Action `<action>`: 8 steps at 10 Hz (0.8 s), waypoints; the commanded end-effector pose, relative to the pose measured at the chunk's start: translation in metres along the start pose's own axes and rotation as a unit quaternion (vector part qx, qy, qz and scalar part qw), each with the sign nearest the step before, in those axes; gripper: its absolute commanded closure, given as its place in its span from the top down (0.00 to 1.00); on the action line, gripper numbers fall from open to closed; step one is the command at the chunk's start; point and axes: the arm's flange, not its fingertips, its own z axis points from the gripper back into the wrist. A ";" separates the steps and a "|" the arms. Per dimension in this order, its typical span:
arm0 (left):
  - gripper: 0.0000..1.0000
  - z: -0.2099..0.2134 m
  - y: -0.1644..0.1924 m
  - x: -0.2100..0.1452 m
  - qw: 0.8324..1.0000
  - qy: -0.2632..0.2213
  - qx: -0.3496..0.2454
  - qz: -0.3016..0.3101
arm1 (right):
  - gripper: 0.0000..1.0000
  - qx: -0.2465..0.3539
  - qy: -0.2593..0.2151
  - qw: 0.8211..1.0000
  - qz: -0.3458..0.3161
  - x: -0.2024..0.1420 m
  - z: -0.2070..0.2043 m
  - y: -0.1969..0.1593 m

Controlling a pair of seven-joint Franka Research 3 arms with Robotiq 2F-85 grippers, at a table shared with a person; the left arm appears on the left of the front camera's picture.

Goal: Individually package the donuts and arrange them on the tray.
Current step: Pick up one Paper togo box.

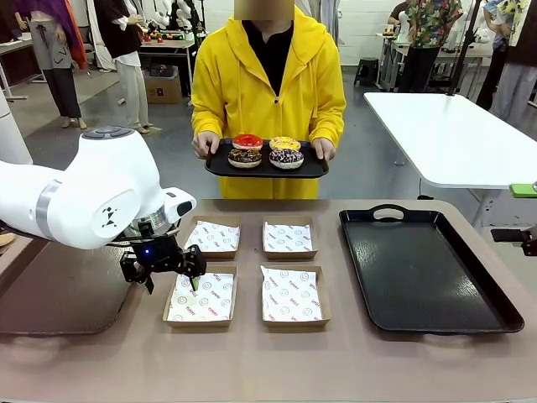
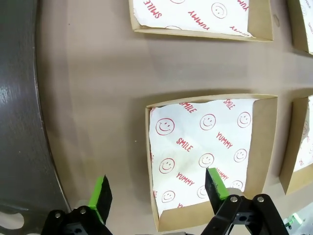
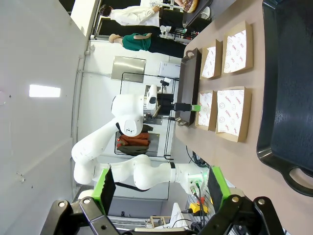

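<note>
Four donuts lie on a small black tray that a person in a yellow hoodie holds above the table's far edge: a red donut, a yellow donut, a chocolate-brown donut and a sprinkled purple-brown donut. My left gripper hangs open over the left edge of the near-left cardboard box. In the left wrist view that gripper straddles the rim of this box and holds nothing. My right gripper is open and empty, off the table's right side.
Three more paper-lined boxes sit mid-table. A large black tray lies at the right. A dark tray lies at the left, beside my left gripper. A white table stands beyond.
</note>
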 end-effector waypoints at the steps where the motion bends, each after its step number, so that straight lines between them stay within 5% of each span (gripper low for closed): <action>1: 1.00 -0.008 -0.010 0.002 0.999 -0.013 0.020 0.026 | 1.00 0.011 -0.005 1.000 0.005 0.001 0.000 0.001; 2: 1.00 -0.012 -0.008 0.005 0.999 -0.014 0.017 0.027 | 1.00 0.011 -0.005 1.000 0.005 0.001 0.000 0.001; 5: 0.13 -0.014 -0.005 0.005 1.000 -0.010 0.014 0.013 | 1.00 0.011 -0.005 1.000 0.005 0.001 0.000 0.001; 6: 0.00 -0.014 -0.004 0.005 1.000 -0.007 0.016 0.009 | 1.00 0.011 -0.005 1.000 0.005 0.001 0.000 0.001; 8: 0.00 -0.015 -0.004 0.005 1.000 -0.005 0.018 0.007 | 1.00 0.011 -0.005 1.000 0.005 0.001 0.000 0.001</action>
